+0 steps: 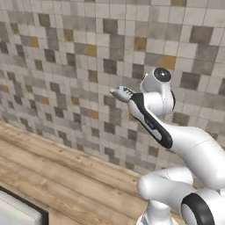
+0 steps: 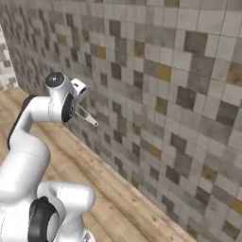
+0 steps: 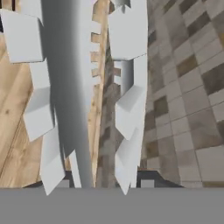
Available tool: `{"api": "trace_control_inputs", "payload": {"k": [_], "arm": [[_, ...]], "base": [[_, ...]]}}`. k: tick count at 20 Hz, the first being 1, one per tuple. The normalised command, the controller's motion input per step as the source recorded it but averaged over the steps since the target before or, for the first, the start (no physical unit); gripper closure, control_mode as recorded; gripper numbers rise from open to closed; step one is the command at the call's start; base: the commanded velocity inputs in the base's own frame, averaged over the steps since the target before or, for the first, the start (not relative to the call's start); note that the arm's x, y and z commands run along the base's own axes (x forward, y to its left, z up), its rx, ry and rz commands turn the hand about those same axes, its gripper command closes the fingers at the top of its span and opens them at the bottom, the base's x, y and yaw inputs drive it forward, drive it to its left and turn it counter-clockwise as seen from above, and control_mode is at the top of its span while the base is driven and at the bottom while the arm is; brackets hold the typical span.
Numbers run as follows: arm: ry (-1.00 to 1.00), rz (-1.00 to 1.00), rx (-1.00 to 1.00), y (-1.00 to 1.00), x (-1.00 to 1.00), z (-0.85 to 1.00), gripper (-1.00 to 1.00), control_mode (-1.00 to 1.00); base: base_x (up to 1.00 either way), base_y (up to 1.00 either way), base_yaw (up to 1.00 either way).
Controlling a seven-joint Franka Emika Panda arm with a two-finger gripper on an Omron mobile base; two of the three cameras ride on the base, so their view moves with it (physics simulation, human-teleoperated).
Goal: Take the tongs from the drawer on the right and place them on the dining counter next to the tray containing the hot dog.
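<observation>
Carrying the tongs (image 3: 74,100) to the dining table is the step in hand; neither that table nor the tray is visible yet, so keep the load level and clear of the tiled wall (image 1: 66,52) while the base turns. Both silver arms of the tongs run lengthwise up the hand view, above the wooden countertop (image 1: 57,176). Claw (image 2: 81,108): partly closed, apparently clamped on the tongs, raised near the wall

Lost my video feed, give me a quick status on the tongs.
Gripper shut on the tongs, carried in the air. Tiled wall straight ahead, wooden countertop below. Nothing touching the tongs.
</observation>
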Motion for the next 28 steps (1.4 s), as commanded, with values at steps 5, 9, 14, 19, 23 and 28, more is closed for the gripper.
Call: {"api": "trace_control_inputs", "payload": {"k": [5,9,14,19,23,28], "arm": [[0.00,0.00,0.00,0.00,0.00,0.00,1.00,1.00],[0.00,0.00,0.00,0.00,0.00,0.00,1.00,1.00],[0.00,0.00,0.00,0.00,0.00,0.00,1.00,1.00],[0.00,0.00,0.00,0.00,0.00,0.00,1.00,1.00],[0.00,0.00,0.00,0.00,0.00,0.00,1.00,1.00],[0.00,0.00,0.00,0.00,0.00,0.00,1.00,1.00]], "base": [[0.77,-0.01,0.91],[0.57,-0.36,0.74],[0.00,-0.77,0.21],[-0.04,-0.80,0.19],[0.00,-0.39,0.27],[0.40,-0.31,0.47]]}}
